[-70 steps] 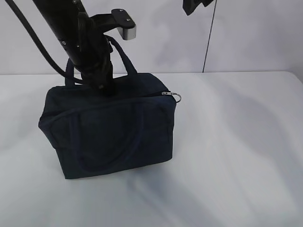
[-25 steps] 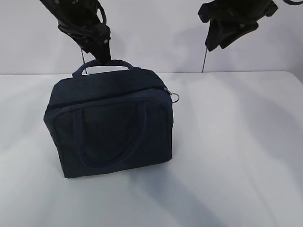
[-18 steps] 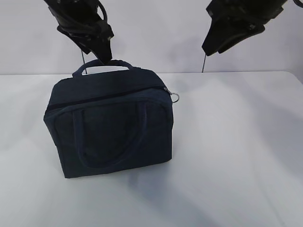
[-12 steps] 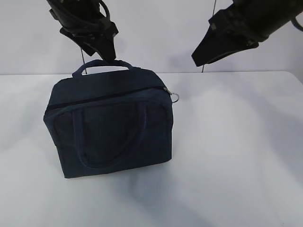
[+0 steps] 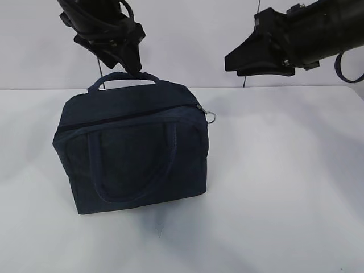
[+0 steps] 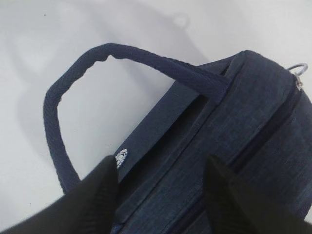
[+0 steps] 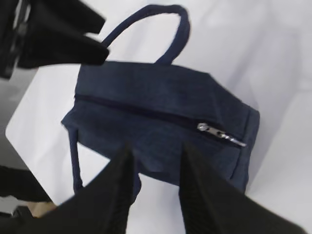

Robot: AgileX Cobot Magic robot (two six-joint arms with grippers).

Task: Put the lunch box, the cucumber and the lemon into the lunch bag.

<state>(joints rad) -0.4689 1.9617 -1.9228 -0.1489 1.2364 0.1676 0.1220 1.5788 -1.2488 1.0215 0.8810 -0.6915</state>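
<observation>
The navy lunch bag (image 5: 133, 153) stands on the white table with its top zipper drawn shut and the silver ring pull (image 5: 211, 117) at its right end. My left gripper (image 5: 133, 65) hangs open just above the back handle (image 5: 122, 77). In the left wrist view the gripper (image 6: 161, 163) has only the bag's top (image 6: 234, 141) beneath its empty fingers. My right gripper (image 5: 232, 61) hovers open and empty in the air to the upper right, pointing left. In the right wrist view this gripper (image 7: 156, 151) looks down on the bag (image 7: 156, 97). The lunch box, cucumber and lemon are out of view.
White table (image 5: 284, 170) stretches bare to the right of and in front of the bag, with a pale wall behind. The left arm (image 7: 53, 34) shows at the top left of the right wrist view, beside the back handle (image 7: 161, 24).
The left gripper has risen off the bag's top and now hovers by the back handle. The right arm has swung lower into view. The bag has not moved in the last second.
</observation>
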